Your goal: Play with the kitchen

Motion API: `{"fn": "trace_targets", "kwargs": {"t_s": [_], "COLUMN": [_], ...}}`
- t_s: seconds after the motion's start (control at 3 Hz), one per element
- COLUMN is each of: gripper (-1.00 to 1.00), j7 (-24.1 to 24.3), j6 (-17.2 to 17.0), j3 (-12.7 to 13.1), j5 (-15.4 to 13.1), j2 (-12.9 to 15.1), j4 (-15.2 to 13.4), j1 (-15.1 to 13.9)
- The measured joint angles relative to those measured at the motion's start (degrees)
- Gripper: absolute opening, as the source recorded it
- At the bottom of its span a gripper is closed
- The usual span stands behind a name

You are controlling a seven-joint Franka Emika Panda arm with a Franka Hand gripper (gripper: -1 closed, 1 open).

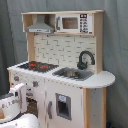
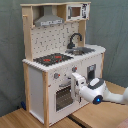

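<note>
The kitchen (image 1: 65, 82) is a tall white and light-wood toy with a black-red stovetop (image 1: 39, 65), a sink (image 1: 72, 74), a black faucet (image 1: 85, 59) and a grey hood (image 1: 40, 25). In the second exterior view the kitchen (image 2: 37, 85) shows its windowed oven door (image 2: 64, 97) and a knob (image 2: 56, 76). My gripper (image 2: 76, 82) reaches in from the second exterior view's right, close in front of the oven door's upper right corner. In the first exterior view the gripper (image 1: 17, 100) sits at the lower left, before the oven front. Whether it touches the door does not show.
A toy microwave (image 1: 75, 22) sits on the top shelf. A lower door with a dispenser panel (image 1: 62, 106) is right of the oven. The kitchen stands on a wooden surface (image 2: 20, 120). A grey curtain (image 2: 115, 25) hangs behind.
</note>
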Motion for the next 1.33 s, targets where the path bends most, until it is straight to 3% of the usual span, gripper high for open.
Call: {"fn": "trace_targets", "kwargs": {"t_s": [0.33, 0.67, 1.33], "gripper": [1.0, -1.0, -1.0], "j7": [0.76, 0.76, 0.81], "j6": [0.1, 0.1, -9.05], "j3": [0.14, 0.09, 0.85], "j5": [0.0, 0.0, -1.25], "j2": [0.0, 0.0, 1.16], "j4": [1.18, 1.19, -0.1], "j1": [-0.96, -0.96, 7.45]}}
